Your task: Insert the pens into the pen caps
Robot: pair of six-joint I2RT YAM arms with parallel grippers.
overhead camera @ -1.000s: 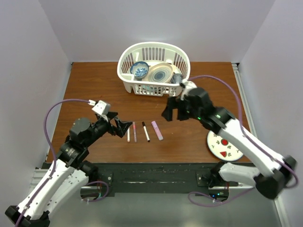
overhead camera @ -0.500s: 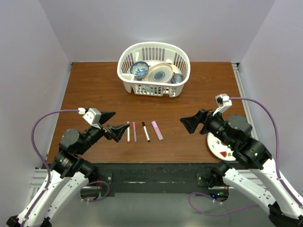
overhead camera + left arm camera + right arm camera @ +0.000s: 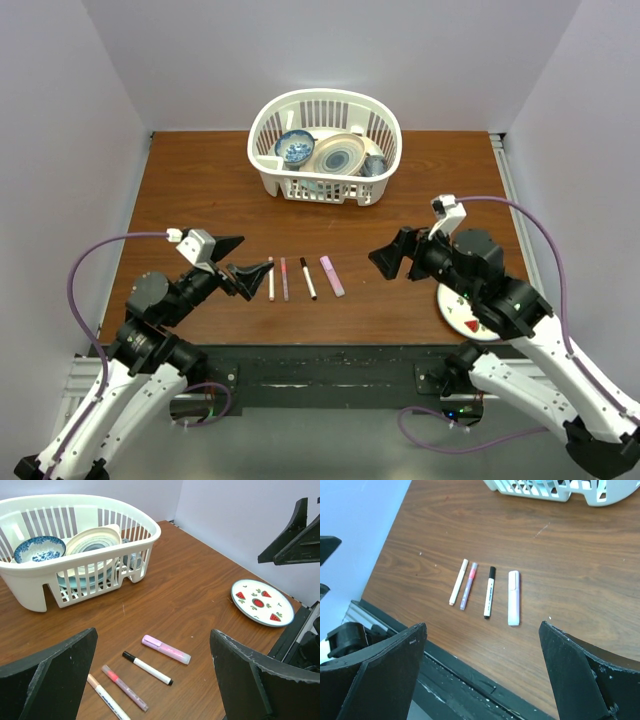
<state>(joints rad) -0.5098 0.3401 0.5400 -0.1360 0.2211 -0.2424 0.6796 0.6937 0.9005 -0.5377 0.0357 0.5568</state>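
Four pens lie side by side on the brown table: a white one (image 3: 271,279), a pink-maroon one (image 3: 284,279), a white one with a black end (image 3: 308,279) and a lilac highlighter (image 3: 332,275). The left wrist view shows them low between my fingers: white (image 3: 107,700), maroon (image 3: 125,687), black-ended (image 3: 147,668), highlighter (image 3: 166,649). My left gripper (image 3: 245,258) (image 3: 154,640) hovers open just left of the row. My right gripper (image 3: 388,260) (image 3: 482,630) hangs open to the right, looking down on the highlighter (image 3: 514,597). Loose pen caps are out of view.
A white basket (image 3: 325,185) (image 3: 30,600) with bowls and plates stands at the back centre. A plate with a watermelon pattern (image 3: 470,318) (image 3: 260,602) lies at the front right, partly under the right arm. The table's front edge runs close below the pens.
The right arm swung from beside the basket back to the right, then edged left towards the pens. The left arm drew back slightly at first, then stayed still. Both grippers stayed open.
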